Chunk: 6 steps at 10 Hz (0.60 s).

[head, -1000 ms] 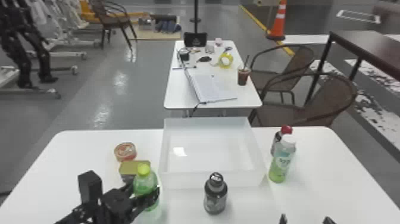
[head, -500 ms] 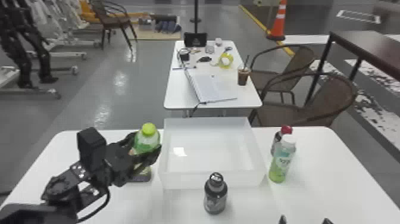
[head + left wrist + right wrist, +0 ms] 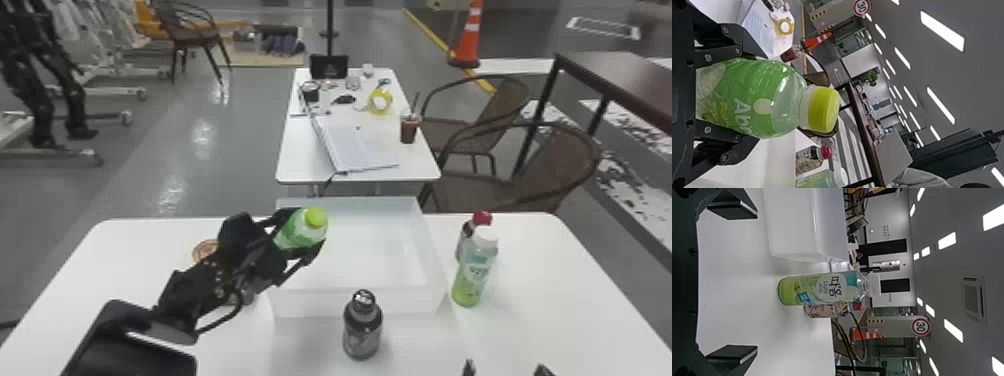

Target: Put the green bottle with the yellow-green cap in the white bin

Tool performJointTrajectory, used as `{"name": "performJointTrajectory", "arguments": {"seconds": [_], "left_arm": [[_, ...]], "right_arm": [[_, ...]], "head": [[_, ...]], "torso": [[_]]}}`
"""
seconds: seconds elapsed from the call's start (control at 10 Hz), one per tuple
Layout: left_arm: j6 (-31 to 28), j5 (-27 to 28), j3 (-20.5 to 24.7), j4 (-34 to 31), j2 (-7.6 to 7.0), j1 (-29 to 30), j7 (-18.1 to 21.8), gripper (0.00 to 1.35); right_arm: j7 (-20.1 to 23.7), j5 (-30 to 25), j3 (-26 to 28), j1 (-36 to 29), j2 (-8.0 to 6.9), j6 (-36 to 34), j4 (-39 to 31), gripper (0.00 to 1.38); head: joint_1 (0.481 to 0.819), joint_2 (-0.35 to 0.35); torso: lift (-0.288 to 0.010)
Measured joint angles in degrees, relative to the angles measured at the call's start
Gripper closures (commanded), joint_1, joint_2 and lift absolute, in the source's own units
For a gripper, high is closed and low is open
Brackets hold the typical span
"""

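Item: green bottle with the yellow-green cap [image 3: 295, 234], one, held up at the left side of the white bin [image 3: 310, 304], tilted, its cap toward the right; in my head view it overlaps the bin's left rim.

Item: my left gripper [image 3: 306, 230], fingers parted by the bottle's width and closed around its body, one on either side, cap left free.

Item: the bin itself, open-topped, standing on the white table [image 3: 560, 300].

Item: dark bottle [image 3: 362, 327], upright, just nearer than the bin.

Item: white-capped bottle [image 3: 472, 272], green below, upright, right of the bin; close behind it, a red-capped bottle [image 3: 465, 237].

Item: round tin [image 3: 204, 248], left of the bin, partly behind my left arm.

Item: my right gripper [image 3: 506, 369], at the near right, fingers wide apart, nothing between them.

Farther off: a second white table [image 3: 300, 172] with an open notebook [image 3: 355, 147], an iced drink [image 3: 409, 131] and a yellow roll of tape [image 3: 380, 101]; brown chairs to its right.
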<state>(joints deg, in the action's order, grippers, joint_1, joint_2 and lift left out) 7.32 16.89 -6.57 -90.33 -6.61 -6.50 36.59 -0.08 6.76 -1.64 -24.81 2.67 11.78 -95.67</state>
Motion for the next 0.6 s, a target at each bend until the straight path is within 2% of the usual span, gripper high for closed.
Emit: {"name": "performJointTrajectory", "arguments": {"seconds": [0.1,0.2,0.4,0.5,0.6], "left_arm": [[2.9,5.5,-1.1,3.4,1.74,-2.1,-1.9,0.71],[4.7,11.2,-2.8,6.1,2.80,-4.3,-4.2,0.71],[5.5,19.6,-7.1,11.9,3.31,-7.6,-5.8,0.63],[5.5,23.2,-9.2,14.0,2.72,-8.7,-6.0,0.40],[5.5,25.9,-11.1,14.8,1.73,-9.1,-6.6,0.11]], "right_arm": [[0.0,0.2,0.0,0.0,0.01,0.0,0.1,0.09],[0.0,0.3,0.0,0.1,0.00,0.0,0.2,0.09],[0.0,0.6,0.0,0.1,0.06,0.1,0.4,0.09],[0.0,0.7,0.0,0.1,0.06,0.2,0.5,0.09],[0.0,0.9,0.0,0.1,0.06,0.2,0.5,0.09]], "head": [[0.549,0.000],[0.549,0.000],[0.549,0.000],[0.549,0.000],[0.549,0.000]], "torso": [[-0.100],[-0.100],[-0.100],[-0.100],[-0.100]]}}
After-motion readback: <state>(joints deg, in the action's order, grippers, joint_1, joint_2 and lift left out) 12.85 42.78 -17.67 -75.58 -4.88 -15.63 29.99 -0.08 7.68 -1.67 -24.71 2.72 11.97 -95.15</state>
